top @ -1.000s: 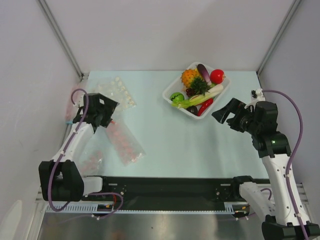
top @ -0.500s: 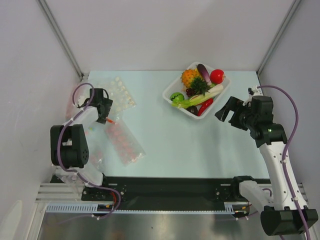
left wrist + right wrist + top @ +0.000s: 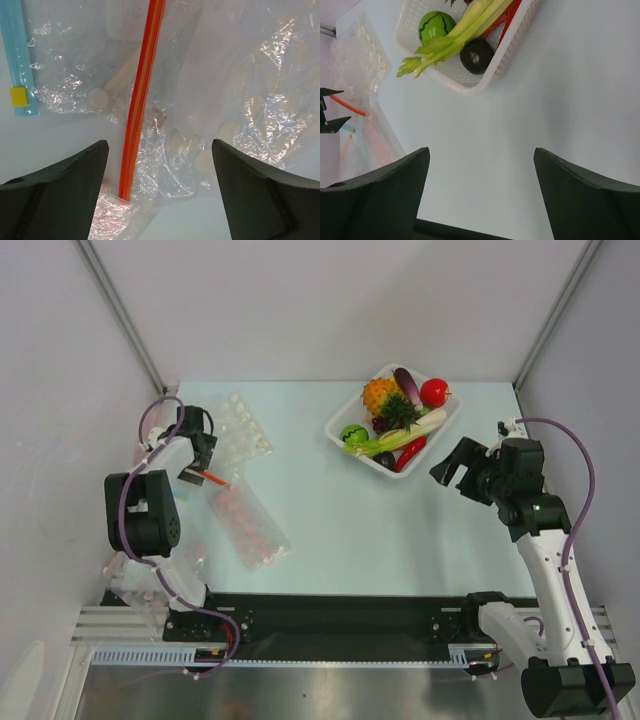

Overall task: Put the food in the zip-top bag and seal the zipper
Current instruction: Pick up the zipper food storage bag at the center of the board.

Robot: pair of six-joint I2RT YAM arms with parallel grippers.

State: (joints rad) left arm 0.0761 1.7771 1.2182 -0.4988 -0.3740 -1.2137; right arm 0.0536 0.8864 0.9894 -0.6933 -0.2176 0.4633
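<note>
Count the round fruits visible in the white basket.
3: a green one at the basket's left corner, a red one on its far right side, a dark one beside the celery. More may hide under the leaves.

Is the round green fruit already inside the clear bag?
No, the green fruit lies in the white basket, beside the celery.

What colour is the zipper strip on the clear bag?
Orange-red. The zipper shows best in the left wrist view, as a thin solid stripe.
</note>
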